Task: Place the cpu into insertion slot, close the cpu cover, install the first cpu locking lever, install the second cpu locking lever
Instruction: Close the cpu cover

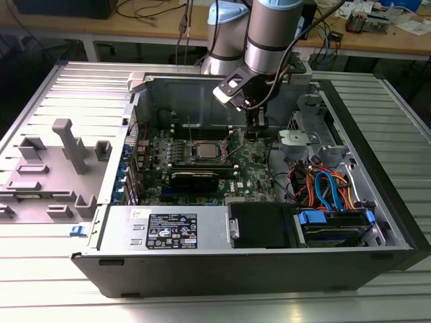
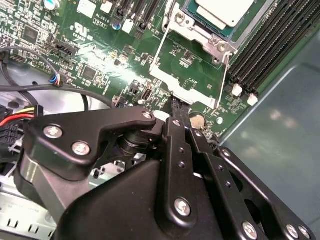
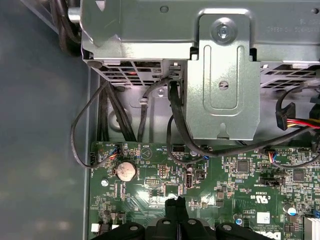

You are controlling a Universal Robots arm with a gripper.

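My end effector (image 2: 176, 106) has its black fingers pressed together, tips right at the edge of the cover (image 2: 161, 79); whether they nip it I cannot tell. The cover, a thin shiny steel frame, stands open. Just beyond it the cpu (image 2: 225, 11), flat and dull silver, sits in the slot (image 2: 220, 46), toward the exterior view's left of me.

An electronics lab; cable-strewn workbench (image 1: 67, 30), opened computer case (image 1: 269, 269).
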